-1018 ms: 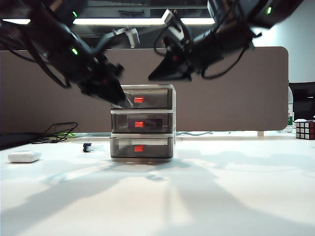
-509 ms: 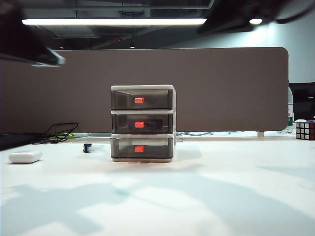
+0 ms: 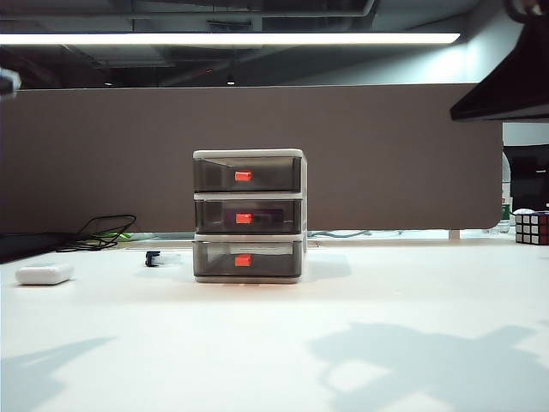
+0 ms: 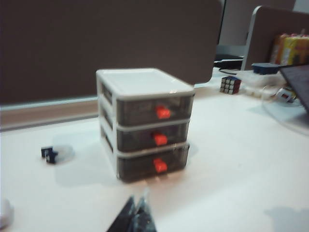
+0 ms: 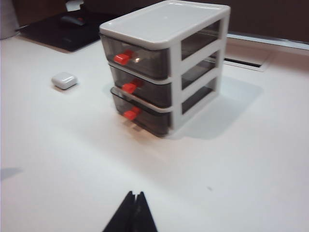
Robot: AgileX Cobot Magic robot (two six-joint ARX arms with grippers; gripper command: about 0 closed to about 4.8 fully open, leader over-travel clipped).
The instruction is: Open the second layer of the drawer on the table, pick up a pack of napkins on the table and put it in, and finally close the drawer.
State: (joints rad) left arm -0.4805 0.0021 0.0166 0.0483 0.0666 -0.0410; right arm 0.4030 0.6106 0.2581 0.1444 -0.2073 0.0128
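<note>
Exterior view: a plain white worktop (image 3: 274, 343) fills the near half of the picture, smooth and bare in front, with soft grey shadows lying across it at the lower left and lower right. Farther back, in the middle, stands one drawer unit (image 3: 249, 215), pale grey frame, three smoky grey tiers stacked upright, each with one small red handle. All three tiers sit pushed in flush. The second layer (image 3: 247, 216), the middle tier, shows a dark shape inside behind its handle; what it is cannot be told.

To the left of the unit, well apart, lies one white rounded case (image 3: 43, 274). Nearer the unit, a small dark object with a pale end (image 3: 154, 257) lies on the worktop; it is too small to name. At the far right edge sits one colour cube puzzle (image 3: 532, 227). A black cable (image 3: 99, 232) loops at the far left edge.

Behind the worktop runs a brown partition panel (image 3: 386, 154), and above it a long ceiling light strip (image 3: 232, 39).

The left tool (image 4: 137, 212) appears in the left wrist view, its dark tips pressed together with nothing between them, hanging above the worktop in front of the unit. The right tool (image 5: 134, 208) in the right wrist view is likewise closed tight and empty, off toward one corner of the unit.
</note>
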